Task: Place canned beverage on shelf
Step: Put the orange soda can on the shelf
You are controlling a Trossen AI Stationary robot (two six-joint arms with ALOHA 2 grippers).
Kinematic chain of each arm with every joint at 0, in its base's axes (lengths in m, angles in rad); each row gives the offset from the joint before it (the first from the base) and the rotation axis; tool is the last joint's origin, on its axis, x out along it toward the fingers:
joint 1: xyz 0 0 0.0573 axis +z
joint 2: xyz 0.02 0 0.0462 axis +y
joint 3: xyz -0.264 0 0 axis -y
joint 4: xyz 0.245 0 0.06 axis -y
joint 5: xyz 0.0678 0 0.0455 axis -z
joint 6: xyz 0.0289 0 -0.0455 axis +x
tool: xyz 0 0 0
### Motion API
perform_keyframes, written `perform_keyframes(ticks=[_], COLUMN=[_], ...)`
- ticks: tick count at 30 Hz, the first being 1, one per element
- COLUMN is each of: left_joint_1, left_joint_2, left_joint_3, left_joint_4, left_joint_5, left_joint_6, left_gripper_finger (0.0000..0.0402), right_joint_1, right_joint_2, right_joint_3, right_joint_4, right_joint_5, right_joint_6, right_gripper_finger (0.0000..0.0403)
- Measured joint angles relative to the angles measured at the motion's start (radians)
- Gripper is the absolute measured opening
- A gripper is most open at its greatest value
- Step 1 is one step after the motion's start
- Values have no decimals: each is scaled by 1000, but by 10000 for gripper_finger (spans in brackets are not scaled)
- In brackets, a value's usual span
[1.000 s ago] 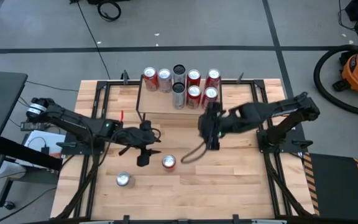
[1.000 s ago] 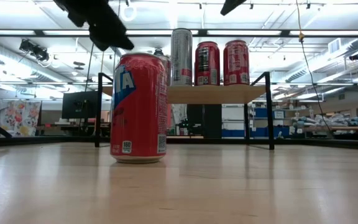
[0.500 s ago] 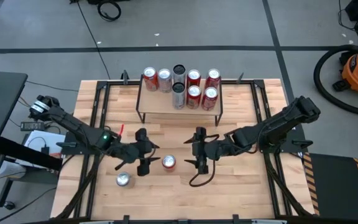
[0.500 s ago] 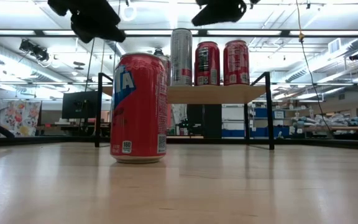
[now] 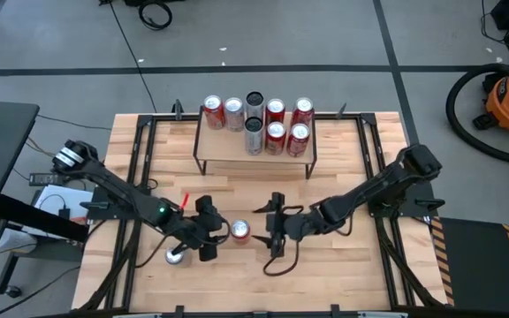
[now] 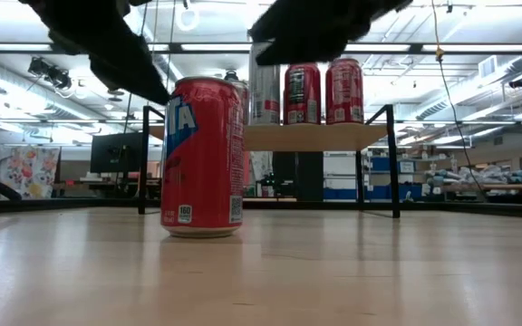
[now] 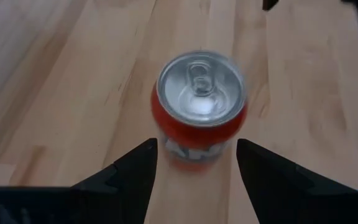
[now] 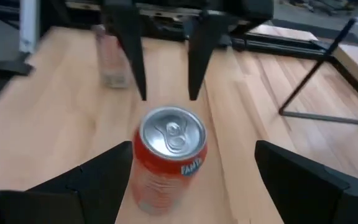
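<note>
A red canned beverage [image 5: 240,231] stands upright on its base on the wooden tabletop, in front of the shelf [image 5: 254,161]. The shelf is a low wood-topped rack at the far side with several cans standing on it. My left gripper [image 5: 208,233] is just left of the red can [image 7: 201,106], fingers apart and pointing at it. My right gripper [image 5: 272,230] faces the same can [image 8: 169,155] from the right, fingers wide apart. Both hover near the can's top and hold nothing.
A silver can [image 5: 176,256] stands near the front left, close beside my left gripper. The black frame rails [image 5: 140,177] run along both table sides. The shelf's black legs [image 6: 393,163] stand behind the red can [image 6: 203,156].
My right gripper has come down from beside the shelf toward the table's near edge and left, tipping toward level, to the red can's right side. My left gripper has sunk and moved toward the near edge, closer to the can. The can has stayed put.
</note>
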Motion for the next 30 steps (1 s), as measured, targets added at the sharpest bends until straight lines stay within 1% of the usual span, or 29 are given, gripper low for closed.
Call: perform_keyframes(ticks=[2,6,13,16,19,30], left_joint_1=[0,0,3,7,14,22], left_joint_2=[3,13,45,58,66,87], left_joint_3=[-2,-1,0,0,-3,-2], left_joint_4=[-21,-14,2,3,-16,-2], left_joint_5=[-3,-16,-29,-30,-35,-115], left_joint_6=[-1,-2,-4,-4,-5,-5], left_gripper_finger=[231,231,231,231,231,231], right_joint_1=[1,-13,-51,-62,-68,-30], right_joint_2=[25,68,155,189,215,207], right_joint_3=[0,1,2,2,2,1], right_joint_4=[6,-51,-10,12,44,26], right_joint_5=[51,117,188,181,137,110], right_joint_6=[8,37,95,98,100,188], right_gripper_finger=[348,348,348,348,348,348])
